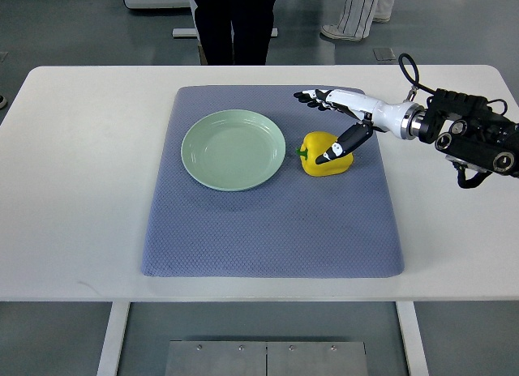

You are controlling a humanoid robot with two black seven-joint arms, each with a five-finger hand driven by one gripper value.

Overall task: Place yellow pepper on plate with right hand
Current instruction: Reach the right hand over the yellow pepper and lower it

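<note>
Pepper [326, 155] sits on the grey mat [268, 238], just right of the plate [233, 149], stem toward it. Right hand [345, 117] is over it, fingers [312, 98] spread open behind the pepper, thumb lying across its top; nothing gripped yet. To do this well I'd say: drop the palm lower, wrap fingers round the far side, pinch against the thumb before lifting. Smooth skin, likely to roll. Lift clear of the plate rim, then set down mid-plate. Bench [81, 190] otherwise bare; left hand not visible.

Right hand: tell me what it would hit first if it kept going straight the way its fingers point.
The right hand points left, beyond the yellow pepper. Its path looks free above the plate's far rim, over the blue mat, though height is unclear.
</note>
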